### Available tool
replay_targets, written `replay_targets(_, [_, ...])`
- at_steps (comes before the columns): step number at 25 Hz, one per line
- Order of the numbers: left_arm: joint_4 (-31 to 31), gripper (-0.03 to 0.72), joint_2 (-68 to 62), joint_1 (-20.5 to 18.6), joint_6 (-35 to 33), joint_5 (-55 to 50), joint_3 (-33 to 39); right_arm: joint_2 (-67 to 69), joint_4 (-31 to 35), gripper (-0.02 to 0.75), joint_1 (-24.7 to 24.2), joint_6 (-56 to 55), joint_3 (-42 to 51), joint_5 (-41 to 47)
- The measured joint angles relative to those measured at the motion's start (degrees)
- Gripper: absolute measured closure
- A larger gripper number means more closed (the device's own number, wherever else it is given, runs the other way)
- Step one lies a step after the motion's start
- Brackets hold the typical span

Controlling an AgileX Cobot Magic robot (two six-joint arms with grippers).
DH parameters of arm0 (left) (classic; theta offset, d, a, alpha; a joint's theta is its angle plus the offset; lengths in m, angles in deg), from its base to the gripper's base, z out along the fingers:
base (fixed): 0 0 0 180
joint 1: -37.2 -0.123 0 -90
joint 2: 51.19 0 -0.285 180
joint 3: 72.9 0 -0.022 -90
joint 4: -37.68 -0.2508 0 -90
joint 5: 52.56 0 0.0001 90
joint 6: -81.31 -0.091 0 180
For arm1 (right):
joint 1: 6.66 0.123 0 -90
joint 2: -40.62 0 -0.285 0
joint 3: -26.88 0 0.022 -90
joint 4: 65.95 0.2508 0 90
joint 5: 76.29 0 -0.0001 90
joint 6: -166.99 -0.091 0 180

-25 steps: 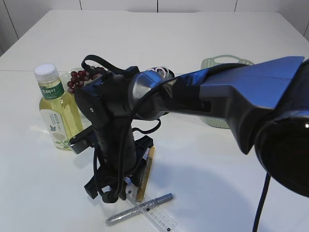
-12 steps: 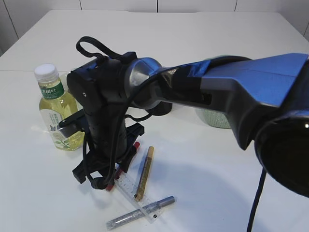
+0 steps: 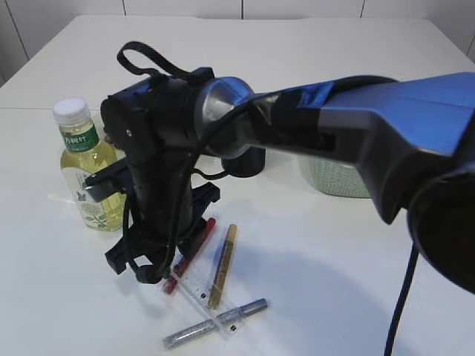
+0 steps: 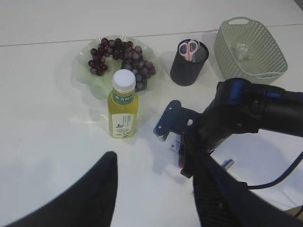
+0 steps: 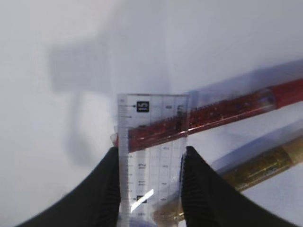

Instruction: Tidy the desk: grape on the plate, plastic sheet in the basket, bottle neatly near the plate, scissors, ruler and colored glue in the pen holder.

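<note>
A yellow-green bottle (image 3: pixel 87 167) with a white cap stands at the left, its edge blocked by the right arm. The right gripper (image 5: pixel 147 182) straddles the clear ruler (image 5: pixel 152 156), fingers apparently touching its edges. The ruler overlies the red glitter glue (image 5: pixel 222 111); gold glue (image 3: pixel 223 265) and silver glue (image 3: pixel 214 325) lie beside. The left gripper (image 4: pixel 154 189) hangs spread.

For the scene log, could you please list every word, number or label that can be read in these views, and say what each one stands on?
"15": black tag near the end of the clear ruler, right wrist view.
"12": smaller scale number lower on the ruler, faint.
Another black tag lower on the ruler: too blurred to read.
Bottle label: green band with pale characters and a leaf picture, the characters reading "东方树叶" in the left wrist view.
"11": another faint scale number on the ruler.
Nothing else clearly readable.
</note>
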Motion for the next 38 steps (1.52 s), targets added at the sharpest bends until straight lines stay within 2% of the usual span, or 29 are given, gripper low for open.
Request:
replay_targets(9, [0.00, 0.309, 0.00, 0.00, 0.00, 0.00, 0.00, -5.94, 0.08, 0.437, 0.00, -0.04, 4.30, 0.20])
replay_targets(20, [0.00, 0.309, 0.00, 0.00, 0.00, 0.00, 0.00, -15.50, -4.81, 0.437, 0.00, -1.41, 5.39, 0.42])
replay_targets(24, [0.10, 0.309, 0.00, 0.00, 0.00, 0.00, 0.00, -19.57, -5.34, 0.437, 0.00, -1.48, 8.58, -0.63])
replay_targets(27, [0.10, 0.309, 0.00, 0.00, 0.00, 0.00, 0.00, -23.15, -6.94, 0.437, 0.00, -1.48, 14.12, -5.58])
replay_targets(34, [0.10, 0.309, 0.00, 0.00, 0.00, 0.00, 0.00, -35.39, -13.72, 0.437, 0.00, -1.48, 30.40, -25.65])
replay_targets(38, [0.10, 0.309, 0.00, 0.00, 0.00, 0.00, 0.00, -39.57, -16.32, 0.437, -0.86, -1.63, 33.94, -34.18])
